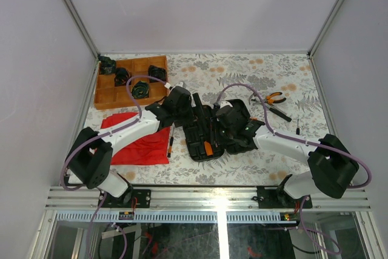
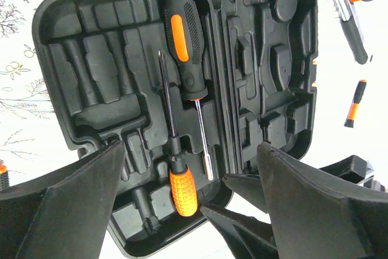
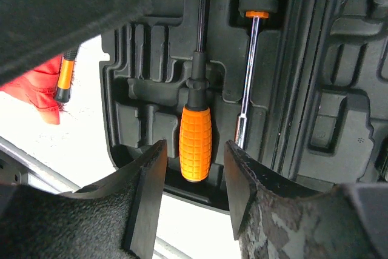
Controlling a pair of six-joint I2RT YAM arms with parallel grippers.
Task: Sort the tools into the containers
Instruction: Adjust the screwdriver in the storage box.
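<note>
Floral tabletop (image 1: 242,71) — left jaws wide, empty over case (image 2: 79,59); right jaws half-open astride screwdriver (image 3: 196,142).

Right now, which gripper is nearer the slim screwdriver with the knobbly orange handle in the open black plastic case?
Right. The right gripper straddles the screwdriver handle; the left gripper hangs farther off above the case.

1. One open black tool case (image 2: 91,59).
2. Four screwdrivers: thick-handled screwdriver (image 2: 185,34) and slim screwdriver (image 2: 176,168) in the case, short screwdriver (image 2: 353,104) outside it, fourth screwdriver (image 1: 171,142) by the cloth.
3. One pair of orange-handled pliers (image 1: 276,97).
4. One dark-handled tool (image 1: 280,113), kind unclear.
5. One red cloth (image 1: 139,147).
6. One wooden tray (image 1: 109,96), with four black items (image 1: 140,89).
</note>
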